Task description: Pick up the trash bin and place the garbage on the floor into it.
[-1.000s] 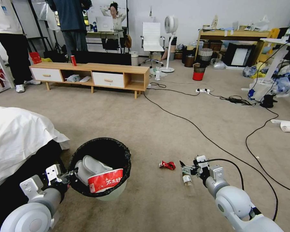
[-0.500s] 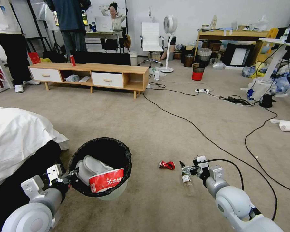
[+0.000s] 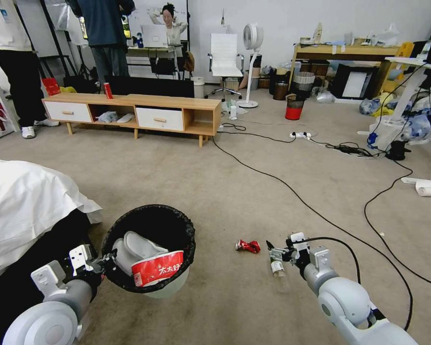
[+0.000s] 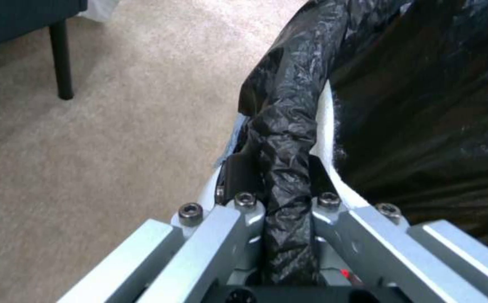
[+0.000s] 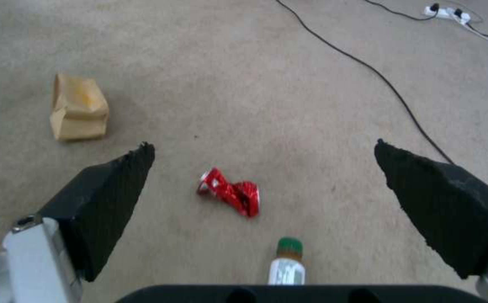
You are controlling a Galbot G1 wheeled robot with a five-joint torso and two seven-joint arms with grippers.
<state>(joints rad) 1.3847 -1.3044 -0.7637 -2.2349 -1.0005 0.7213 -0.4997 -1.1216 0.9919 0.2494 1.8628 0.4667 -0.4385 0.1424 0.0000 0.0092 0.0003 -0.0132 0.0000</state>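
The trash bin (image 3: 173, 286), pale with a black bag over its rim (image 4: 289, 126), hangs low on the left above the floor (image 3: 225, 191). My left gripper (image 3: 105, 262) (image 4: 280, 172) is shut on its rim. Inside lie a red-and-white noodle cup (image 3: 157, 268) and white pieces (image 3: 135, 245). The garbage on the carpet includes a crushed red can (image 3: 248, 246) (image 5: 230, 195), a green-capped bottle (image 3: 277, 267) (image 5: 287, 263) and a brown paper bag (image 5: 78, 107). My right gripper (image 3: 277, 250) (image 5: 263, 146) hovers open well above the bottle, the can a little beyond it.
A black cable (image 3: 297, 196) (image 5: 367, 67) crosses the carpet right of the litter. A white-covered piece of furniture (image 3: 24, 206) stands close on the left. Farther back are a low wooden cabinet (image 3: 129, 112), a power strip (image 3: 300, 135) and a red-bottomed mesh bin (image 3: 294, 108).
My right arm has stayed almost still over the bottle. The bin and my left gripper hold still.
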